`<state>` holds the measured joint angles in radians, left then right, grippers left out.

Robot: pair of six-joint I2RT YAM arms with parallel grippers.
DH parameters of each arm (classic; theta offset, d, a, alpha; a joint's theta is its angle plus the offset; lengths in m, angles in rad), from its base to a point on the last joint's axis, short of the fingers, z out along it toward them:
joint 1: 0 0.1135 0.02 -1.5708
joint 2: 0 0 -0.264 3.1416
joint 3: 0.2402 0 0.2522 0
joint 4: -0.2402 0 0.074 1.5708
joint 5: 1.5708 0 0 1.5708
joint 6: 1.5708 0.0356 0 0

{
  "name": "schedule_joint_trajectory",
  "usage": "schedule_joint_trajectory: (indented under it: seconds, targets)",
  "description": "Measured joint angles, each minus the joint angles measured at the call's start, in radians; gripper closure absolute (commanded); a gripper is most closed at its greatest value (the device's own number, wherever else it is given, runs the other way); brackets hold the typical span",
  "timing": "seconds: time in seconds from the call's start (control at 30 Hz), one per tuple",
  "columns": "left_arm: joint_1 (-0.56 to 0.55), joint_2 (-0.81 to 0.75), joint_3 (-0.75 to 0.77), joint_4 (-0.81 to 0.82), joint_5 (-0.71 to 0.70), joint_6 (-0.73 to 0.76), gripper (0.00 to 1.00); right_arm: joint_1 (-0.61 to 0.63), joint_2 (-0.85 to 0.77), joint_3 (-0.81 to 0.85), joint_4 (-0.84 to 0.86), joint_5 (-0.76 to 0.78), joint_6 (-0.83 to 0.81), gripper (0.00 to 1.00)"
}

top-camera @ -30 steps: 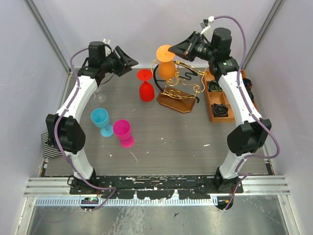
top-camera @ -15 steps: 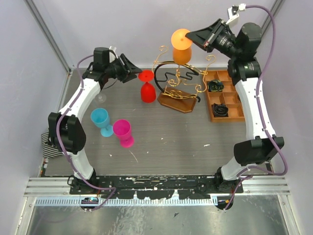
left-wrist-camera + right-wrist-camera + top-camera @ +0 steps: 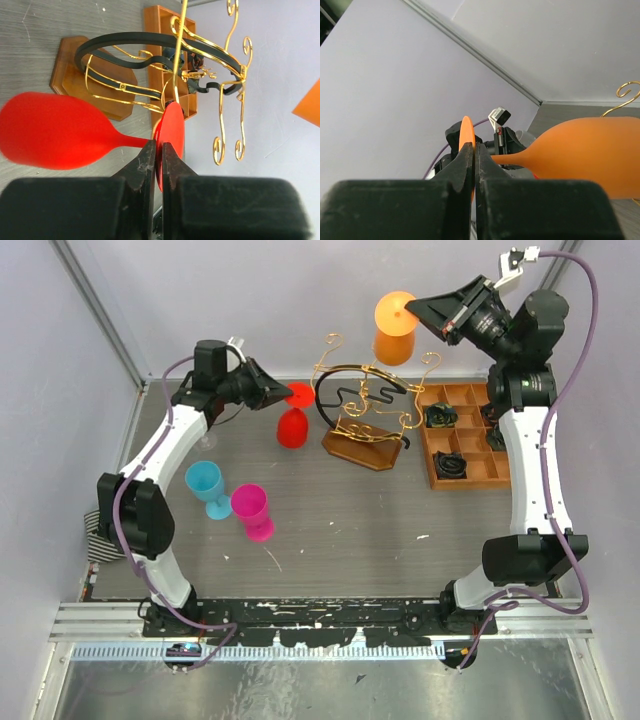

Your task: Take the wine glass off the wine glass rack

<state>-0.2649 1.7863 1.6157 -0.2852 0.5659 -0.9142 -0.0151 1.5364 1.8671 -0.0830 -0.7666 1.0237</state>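
Top camera: high, behind both arm bases, looking down on the whole grey table (image 3: 340, 530). Left wrist camera: close, facing the gold wire rack on its angular wooden base (image 3: 122, 87), which the top view shares. Right wrist camera: raised, facing left along the back wall.

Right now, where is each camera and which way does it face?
Top external: above and behind, looking down; both arms show, wine glass rack between.
Left wrist: past the left gripper, shut on the red glass, toward the rack.
Right wrist: past the right gripper, shut on the orange glass, toward the left arm.
Shared: rack, in top and left wrist.
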Motion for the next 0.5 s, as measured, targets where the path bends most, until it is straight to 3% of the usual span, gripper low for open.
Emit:
schedule_joint_trajectory:
  seconds: [0.07,0.5]
  targets:
    - [0.0,-0.012,0.0,0.0,0.0,0.001,1.0,0.0,0.0,-0.006,0.0,-0.005,0.003,0.99]
    - [-0.002,-0.035,0.0,-0.005,-0.005,-0.009,1.0,-0.015,-0.001,-0.043,0.008,-0.022,0.009,0.99]
